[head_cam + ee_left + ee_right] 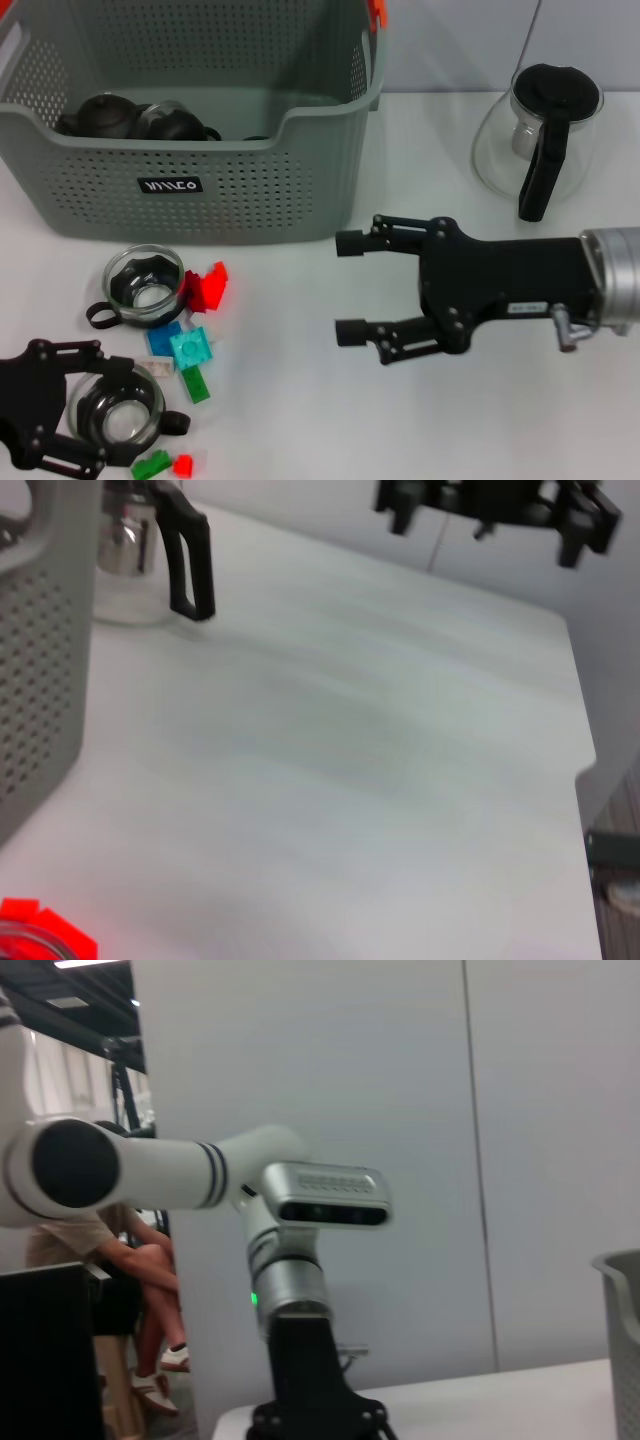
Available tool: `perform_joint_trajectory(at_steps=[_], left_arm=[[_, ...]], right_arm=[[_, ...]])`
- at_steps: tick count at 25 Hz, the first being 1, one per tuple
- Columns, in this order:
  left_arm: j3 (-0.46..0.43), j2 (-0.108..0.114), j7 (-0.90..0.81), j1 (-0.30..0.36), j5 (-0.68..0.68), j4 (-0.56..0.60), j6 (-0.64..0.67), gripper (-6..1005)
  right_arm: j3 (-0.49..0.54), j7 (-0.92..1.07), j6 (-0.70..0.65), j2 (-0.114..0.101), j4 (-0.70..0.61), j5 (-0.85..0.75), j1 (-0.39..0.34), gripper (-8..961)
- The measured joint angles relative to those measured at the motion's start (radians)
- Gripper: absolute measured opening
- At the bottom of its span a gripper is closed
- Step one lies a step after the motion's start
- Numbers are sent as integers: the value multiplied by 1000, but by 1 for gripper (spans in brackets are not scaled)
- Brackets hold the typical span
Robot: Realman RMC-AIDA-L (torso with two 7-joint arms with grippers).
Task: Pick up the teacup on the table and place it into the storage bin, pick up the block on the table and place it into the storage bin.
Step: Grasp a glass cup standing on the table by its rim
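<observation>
The grey-green perforated storage bin (200,150) stands at the back left and holds dark teaware. One glass teacup (118,412) sits at the front left below the fingers of my left gripper (112,410), which is open above it. A second glass teacup (146,283) stands just in front of the bin. Beside the cups lie a red block (208,287), a teal block (191,348) and a green block (195,386). My right gripper (350,288) hovers open and empty over mid-table. It also shows far off as the right gripper (490,505) in the left wrist view.
A glass teapot (540,130) with a black handle stands at the back right, seen as the teapot (140,560) in the left wrist view. More small blocks (165,464) lie at the front edge. The bin's rim (622,1330) shows in the right wrist view. The table edge (580,760) is on the far side.
</observation>
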Motion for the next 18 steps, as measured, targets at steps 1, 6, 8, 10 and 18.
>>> perform_joint_trajectory(at_steps=[1, 6, 8, 10, 18], left_arm=[[14, -3, -1, 4, 2, 18, 2, 949], [99, -13, -32, 26, 7, 113, 5, 949], [128, -17, -46, 36, 7, 154, 6, 949], [153, -27, -53, 44, 7, 199, 7, 949], [252, -69, -78, 73, 9, 345, 7, 950]], right_arm=[[-1, 0, 15, 2, 4, -1, 6, 925], [-3, 0, 84, 10, 36, -7, 44, 925], [-3, 0, 105, 11, 55, -8, 64, 925], [-3, 0, 121, 14, 72, -7, 83, 925], [-7, -2, 148, 22, 111, -9, 128, 925]])
